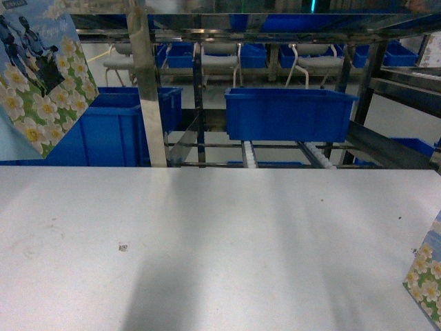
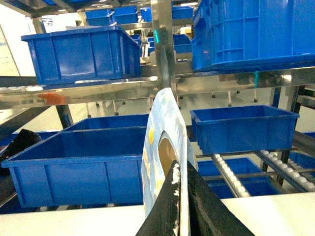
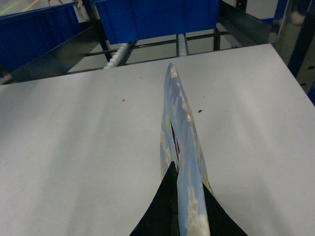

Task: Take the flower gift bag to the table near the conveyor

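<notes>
One flower gift bag (image 1: pixel 43 79) hangs in the air at the upper left of the head view, in front of the conveyor (image 1: pixel 147 83). In the left wrist view this bag (image 2: pixel 165 123) is edge-on, and my left gripper (image 2: pixel 181 169) is shut on its top edge beside the handle hole. A second flower gift bag (image 1: pixel 427 276) shows at the lower right, cut off by the frame. In the right wrist view it (image 3: pixel 179 123) stands edge-on over the white table (image 3: pixel 74 147), with my right gripper (image 3: pixel 188 173) shut on it. Whether it touches the table, I cannot tell.
Blue bins (image 1: pixel 288 114) sit on the conveyor's roller rows (image 1: pixel 249 153) just behind the table's far edge (image 1: pixel 220 167). A large blue bin (image 2: pixel 78 164) is at the left. A tiny dark mark (image 1: pixel 123 246) lies on the tabletop.
</notes>
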You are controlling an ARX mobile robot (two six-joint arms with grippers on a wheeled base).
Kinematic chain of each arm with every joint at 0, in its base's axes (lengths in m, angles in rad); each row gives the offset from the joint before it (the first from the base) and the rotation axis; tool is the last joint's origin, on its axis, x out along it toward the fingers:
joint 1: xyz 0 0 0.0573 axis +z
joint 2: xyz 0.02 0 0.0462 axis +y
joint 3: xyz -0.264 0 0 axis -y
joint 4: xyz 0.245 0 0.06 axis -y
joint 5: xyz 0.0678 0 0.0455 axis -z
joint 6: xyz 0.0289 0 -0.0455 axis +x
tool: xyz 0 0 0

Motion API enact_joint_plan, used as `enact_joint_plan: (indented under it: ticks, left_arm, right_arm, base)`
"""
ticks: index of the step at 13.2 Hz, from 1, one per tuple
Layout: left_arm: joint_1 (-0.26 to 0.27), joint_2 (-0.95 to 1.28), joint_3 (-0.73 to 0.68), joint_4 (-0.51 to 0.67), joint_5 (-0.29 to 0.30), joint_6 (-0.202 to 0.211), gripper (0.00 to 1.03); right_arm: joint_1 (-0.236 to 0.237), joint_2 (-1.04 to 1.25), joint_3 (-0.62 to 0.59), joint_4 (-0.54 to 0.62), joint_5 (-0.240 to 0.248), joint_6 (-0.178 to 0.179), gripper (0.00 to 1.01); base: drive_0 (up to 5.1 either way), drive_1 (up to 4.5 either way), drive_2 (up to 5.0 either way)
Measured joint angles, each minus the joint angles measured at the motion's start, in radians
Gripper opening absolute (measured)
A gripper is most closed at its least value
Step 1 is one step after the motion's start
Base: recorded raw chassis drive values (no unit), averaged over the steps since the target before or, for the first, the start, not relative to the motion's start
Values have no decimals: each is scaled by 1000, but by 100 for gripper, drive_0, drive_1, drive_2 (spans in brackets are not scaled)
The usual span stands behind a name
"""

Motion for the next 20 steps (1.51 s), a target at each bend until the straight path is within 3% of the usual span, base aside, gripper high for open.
enact_joint_plan:
  ticks: [4, 10, 13, 16, 18, 20]
  left_arm:
    - [0, 0, 0, 0, 0, 0, 2]
    - [0, 0, 0, 0, 0, 0, 2]
    - [0, 0, 0, 0, 0, 0, 2]
    - [0, 0, 0, 0, 0, 0, 2]
    - [0, 0, 0, 0, 0, 0, 2]
    - [0, 0, 0, 0, 0, 0, 2]
  right_arm:
    - [-10, 35, 38, -3, -1, 0, 2]
    - [35, 1, -43, 7, 2, -13, 2]
    - [27, -37, -85, -13, 44, -20, 35]
    - [4, -202, -92, -4, 101, -28, 72]
    - [2, -368, -112, -6, 147, -53, 100]
    - [10, -422, -121, -5, 163, -68, 99]
  base:
    - [0, 0, 0]
    - [0, 0, 0]
    - [0, 0, 0]
    - [0, 0, 0]
    - [0, 0, 0]
    - [0, 0, 0]
